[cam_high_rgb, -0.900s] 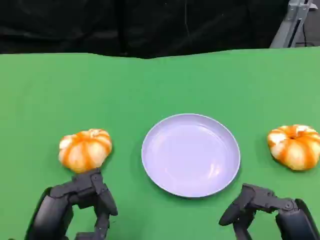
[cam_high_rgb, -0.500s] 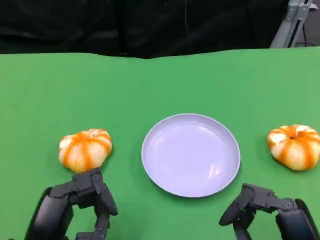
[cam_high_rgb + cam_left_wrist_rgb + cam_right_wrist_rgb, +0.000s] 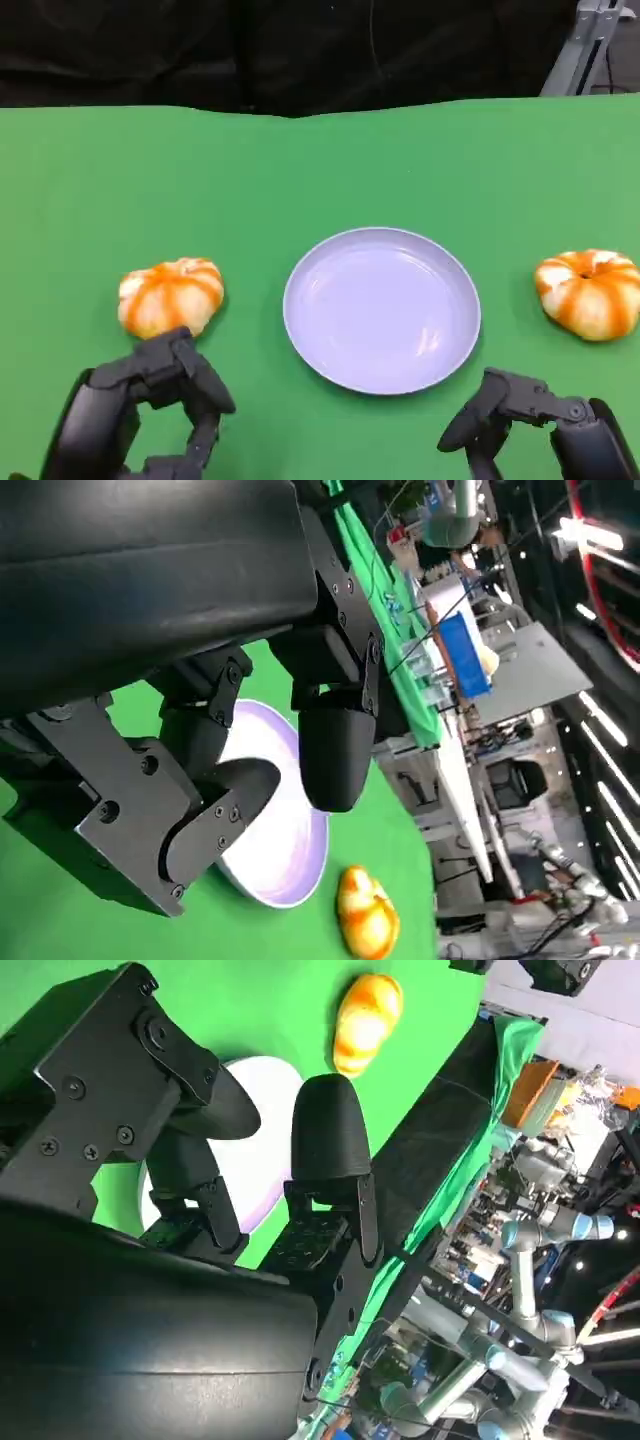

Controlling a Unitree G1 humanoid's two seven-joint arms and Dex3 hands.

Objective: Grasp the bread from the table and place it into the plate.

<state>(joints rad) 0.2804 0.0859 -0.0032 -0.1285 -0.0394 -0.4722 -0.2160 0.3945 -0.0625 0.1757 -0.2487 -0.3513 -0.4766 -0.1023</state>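
Note:
Two orange-and-white striped bread rolls lie on the green table. One bread [image 3: 170,297] is left of the pale lilac plate [image 3: 381,310], the other bread [image 3: 590,293] is to its right. The plate holds nothing. My left hand [image 3: 150,405] hovers just in front of the left bread, fingers apart and holding nothing. My right hand [image 3: 530,420] sits near the table's front edge, below the plate's right side, also holding nothing. The left wrist view shows the plate [image 3: 290,850] and the right bread [image 3: 365,912] past its fingers [image 3: 335,760]. The right wrist view shows the left bread [image 3: 367,1020].
The green cloth [image 3: 320,170] runs back to a black backdrop. A grey metal frame [image 3: 590,45] stands at the far right corner. Bare cloth lies between each bread and the plate.
My left hand has shifted slightly left, closer to the left bread. The right hand, both breads and the plate have stayed put.

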